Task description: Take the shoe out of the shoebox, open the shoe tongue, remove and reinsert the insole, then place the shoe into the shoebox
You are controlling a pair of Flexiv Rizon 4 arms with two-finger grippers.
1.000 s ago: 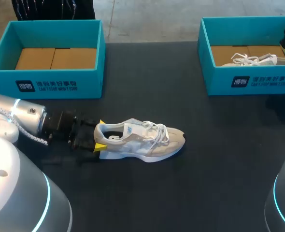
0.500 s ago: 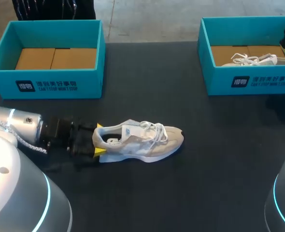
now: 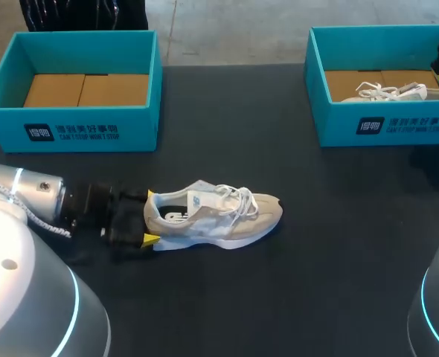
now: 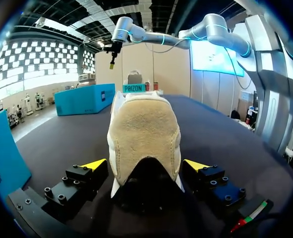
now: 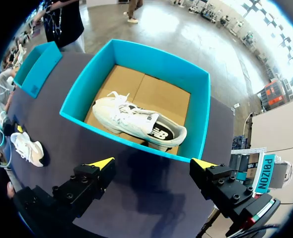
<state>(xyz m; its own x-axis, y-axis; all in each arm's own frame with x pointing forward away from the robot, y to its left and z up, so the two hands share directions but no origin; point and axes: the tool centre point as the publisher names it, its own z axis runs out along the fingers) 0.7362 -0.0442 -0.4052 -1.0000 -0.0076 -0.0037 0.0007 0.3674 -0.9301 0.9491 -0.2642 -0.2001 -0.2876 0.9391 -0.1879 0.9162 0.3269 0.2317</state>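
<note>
The beige shoe [image 3: 216, 219] is lying on its sole on the dark tabletop [image 3: 279, 297], toe pointing towards the right side, well in front of the empty left shoebox [image 3: 93, 132]. The left end effector [image 3: 149, 217] is sitting low at the heel. In the left wrist view its fingers are standing apart, and the heel of the shoe [image 4: 144, 134] is resting between them, just beside each yellow tip. The right end effector [image 5: 154, 162] is hanging above the right shoebox [image 5: 200, 111] with its fingers spread wide and gripping nothing. A second shoe [image 5: 136, 121], white, is lying inside that box on the cardboard floor.
</note>
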